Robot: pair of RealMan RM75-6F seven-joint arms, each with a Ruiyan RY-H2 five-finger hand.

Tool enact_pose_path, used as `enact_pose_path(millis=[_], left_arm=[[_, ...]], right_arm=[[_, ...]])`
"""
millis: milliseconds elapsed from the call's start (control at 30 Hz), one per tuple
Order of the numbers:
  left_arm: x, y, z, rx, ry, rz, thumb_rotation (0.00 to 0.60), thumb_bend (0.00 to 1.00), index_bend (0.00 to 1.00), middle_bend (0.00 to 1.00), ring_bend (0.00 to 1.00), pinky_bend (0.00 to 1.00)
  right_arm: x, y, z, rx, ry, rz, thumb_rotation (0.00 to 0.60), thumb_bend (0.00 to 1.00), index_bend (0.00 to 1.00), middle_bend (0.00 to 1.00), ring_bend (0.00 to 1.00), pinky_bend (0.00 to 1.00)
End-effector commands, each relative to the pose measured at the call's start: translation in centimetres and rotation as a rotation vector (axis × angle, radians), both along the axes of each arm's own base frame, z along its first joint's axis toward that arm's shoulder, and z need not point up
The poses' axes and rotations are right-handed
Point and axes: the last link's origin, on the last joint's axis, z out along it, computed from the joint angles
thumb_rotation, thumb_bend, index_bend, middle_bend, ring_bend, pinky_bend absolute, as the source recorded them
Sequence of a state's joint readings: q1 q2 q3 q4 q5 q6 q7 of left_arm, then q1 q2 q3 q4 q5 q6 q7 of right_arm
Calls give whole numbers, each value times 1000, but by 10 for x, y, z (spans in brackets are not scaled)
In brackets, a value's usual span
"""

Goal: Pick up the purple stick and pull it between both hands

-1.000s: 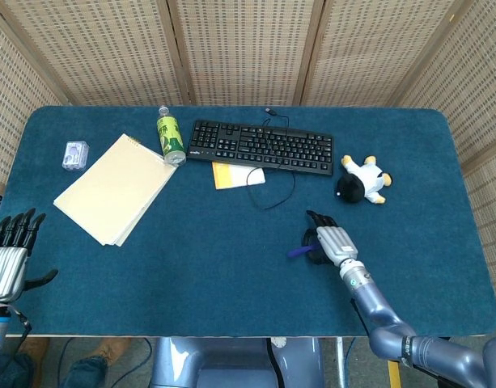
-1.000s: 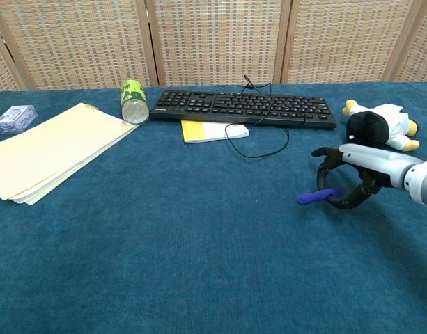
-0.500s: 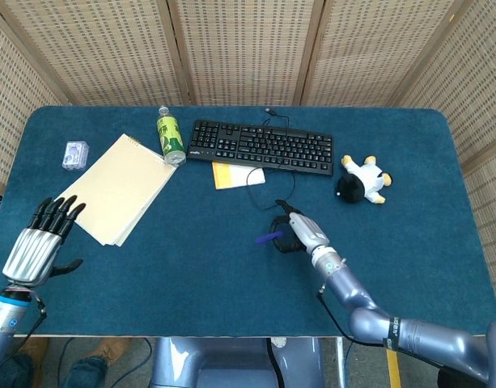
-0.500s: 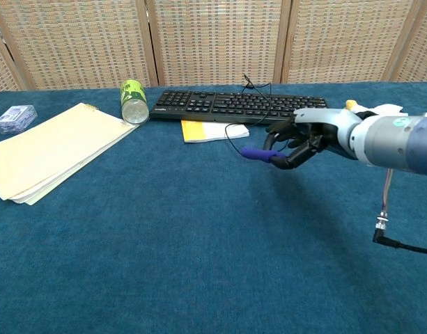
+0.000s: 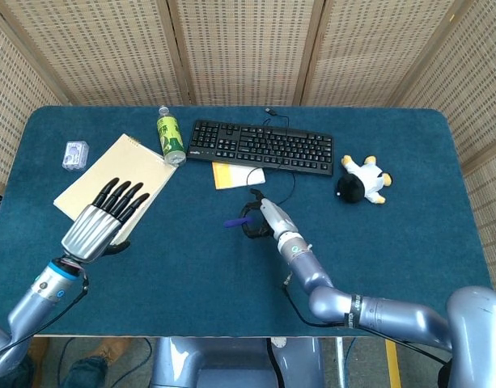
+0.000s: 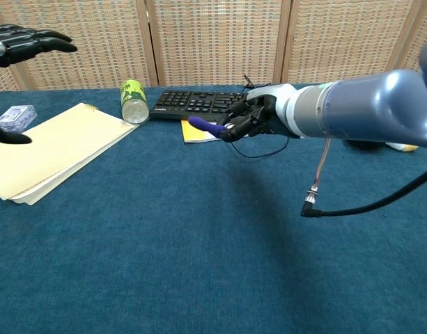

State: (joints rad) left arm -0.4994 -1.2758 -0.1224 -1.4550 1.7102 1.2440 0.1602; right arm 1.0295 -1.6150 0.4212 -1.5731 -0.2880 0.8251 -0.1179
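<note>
Two robot hands up, your right robot hand [image 5: 262, 218] clamped on the stick [image 5: 237, 221], left robot hand [image 5: 99, 224] spread, holding nothing, above the worktop [image 5: 409, 267].

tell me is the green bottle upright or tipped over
Tipped over: the green bottle lies on its side beside the keyboard, cap end pointing away toward the screen.

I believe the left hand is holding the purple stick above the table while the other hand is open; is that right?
Not quite: the right hand holds the purple stick above the table, as the chest view shows; the left hand is open.
</note>
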Motion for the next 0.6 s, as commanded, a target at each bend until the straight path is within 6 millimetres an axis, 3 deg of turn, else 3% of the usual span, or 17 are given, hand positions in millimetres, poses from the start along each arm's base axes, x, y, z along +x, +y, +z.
enact_pose_path(millis=[33,200,500,600], left_arm=[[26,17,-19,-42,-38,-59,600,0,147,0,0,0],[58,27,-44,-88,-101,-117,600,40,278,0,0,0],[84,28,-78,-119,-93,-157,600,121,378,0,0,0],[88,27,-86,-123,-93,-160,600,192,409,0,0,0]], right_arm=[[15,6,-5,8,-7,3,600,653,645,62,0,0],[21,12,-12,20,0,-2,600,659,655,62,0,0],[25,16,-12,9,5,1,600,660,664,63,0,0],[24,17,-9,3,12,1,600,660,664,63,0,0]])
